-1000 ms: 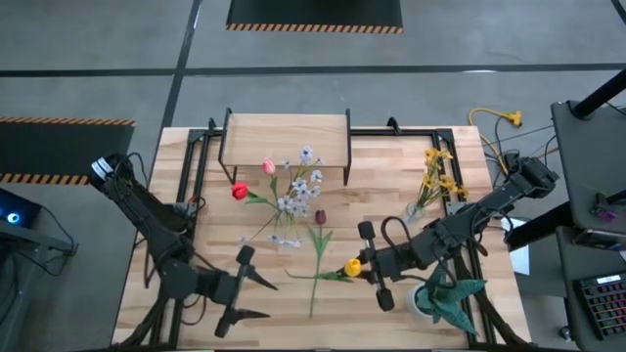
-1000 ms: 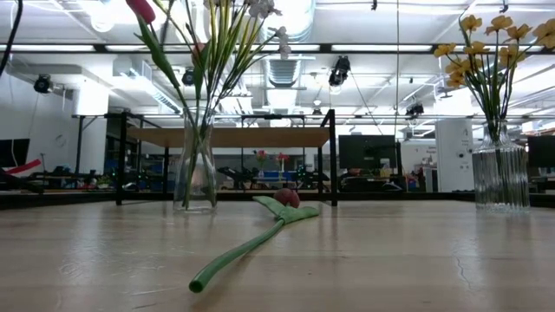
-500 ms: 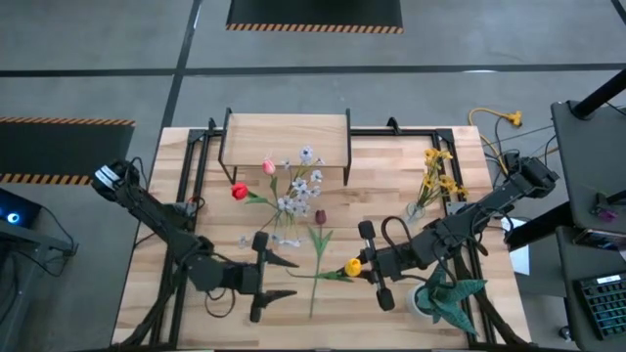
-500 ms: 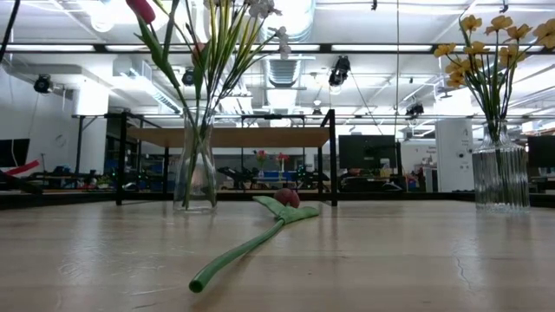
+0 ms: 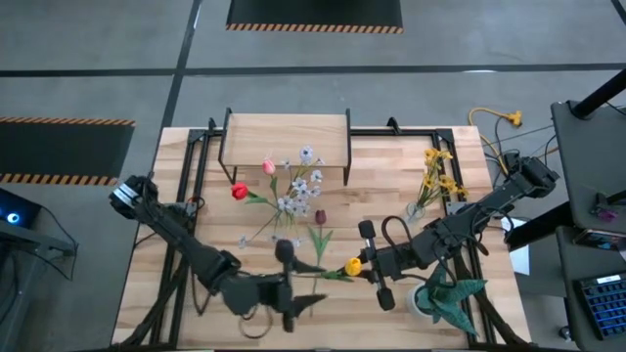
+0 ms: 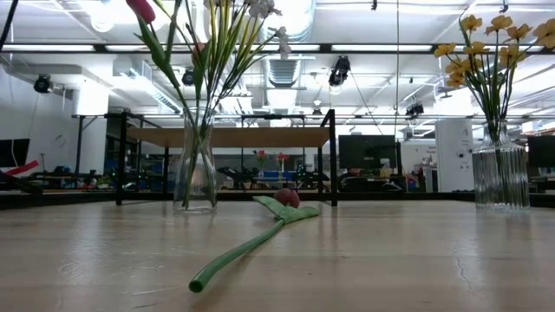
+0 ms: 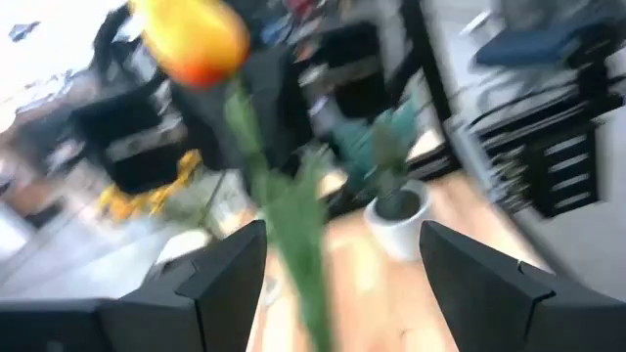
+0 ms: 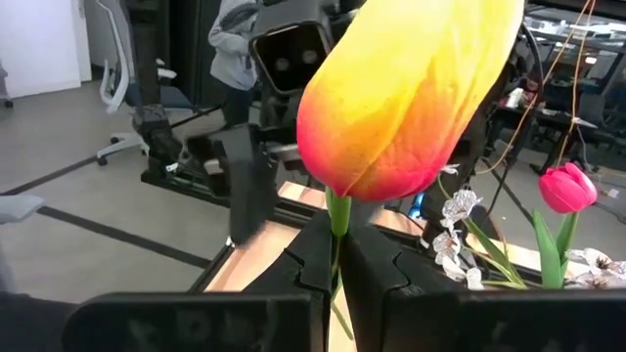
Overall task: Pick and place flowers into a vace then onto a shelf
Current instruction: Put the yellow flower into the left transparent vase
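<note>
Right now the right gripper (image 5: 370, 264) is held high above the table's right half, fingers pinched tight on the stem of a yellow-orange tulip (image 5: 352, 266). Bloom points toward 3 o'clock in the overhead view, and its green stem runs the other way toward the left gripper (image 5: 296, 280). In the right wrist view the bloom (image 8: 406, 88) fills the frame, stem (image 8: 338, 230) nipped between the two dark fingers (image 8: 303, 259).

Left gripper is at the table's 6 o'clock edge, fingers spread wide — the tulip's stem (image 7: 289, 215) and leaves lie in the gap between them, not squeezed.

Glass vase (image 6: 195, 169) w/ red, pink and pale blossoms stands near table centre, in front of the small shelf (image 5: 286, 134) at 12 o'clock. A dark maroon tulip (image 5: 319, 227) lies flat on the wood just beside that vase — seen in the low view as a long green stem (image 6: 247, 247) on the boards.

Second vase w/ the yellow bunch (image 5: 437, 174) stands at about 2 o'clock. Potted plant (image 5: 445, 293) at 4 o'clock, close by the right arm.
</note>
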Controlling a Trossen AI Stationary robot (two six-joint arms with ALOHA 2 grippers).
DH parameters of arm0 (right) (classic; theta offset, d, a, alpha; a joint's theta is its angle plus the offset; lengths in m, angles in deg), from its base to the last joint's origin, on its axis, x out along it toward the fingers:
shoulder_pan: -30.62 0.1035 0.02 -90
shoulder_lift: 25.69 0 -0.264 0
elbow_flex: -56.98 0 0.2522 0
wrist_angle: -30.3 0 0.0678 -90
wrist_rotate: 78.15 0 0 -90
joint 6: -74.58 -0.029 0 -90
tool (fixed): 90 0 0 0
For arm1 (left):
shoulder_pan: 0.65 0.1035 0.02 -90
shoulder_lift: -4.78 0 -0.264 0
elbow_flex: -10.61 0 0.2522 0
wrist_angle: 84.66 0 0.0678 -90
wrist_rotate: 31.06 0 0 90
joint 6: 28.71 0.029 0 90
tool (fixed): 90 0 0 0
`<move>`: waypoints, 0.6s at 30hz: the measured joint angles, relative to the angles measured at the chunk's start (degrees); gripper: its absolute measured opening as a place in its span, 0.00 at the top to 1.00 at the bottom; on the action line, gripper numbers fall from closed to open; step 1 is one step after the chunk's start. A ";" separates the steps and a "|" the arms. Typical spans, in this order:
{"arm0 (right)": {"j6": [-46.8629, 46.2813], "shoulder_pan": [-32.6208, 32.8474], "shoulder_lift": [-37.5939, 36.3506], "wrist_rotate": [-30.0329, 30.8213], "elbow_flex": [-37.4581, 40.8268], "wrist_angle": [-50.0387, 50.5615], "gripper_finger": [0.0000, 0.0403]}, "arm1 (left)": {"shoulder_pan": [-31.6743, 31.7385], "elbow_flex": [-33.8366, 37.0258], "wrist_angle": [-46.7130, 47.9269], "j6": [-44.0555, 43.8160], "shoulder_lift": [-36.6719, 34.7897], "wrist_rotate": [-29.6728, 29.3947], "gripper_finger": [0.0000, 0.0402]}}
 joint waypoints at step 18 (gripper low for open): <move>-0.65 0.23 -0.44 0.02 -0.02 1.41 0.98 | 4.18 -11.36 15.77 -15.40 5.70 -0.81 0.37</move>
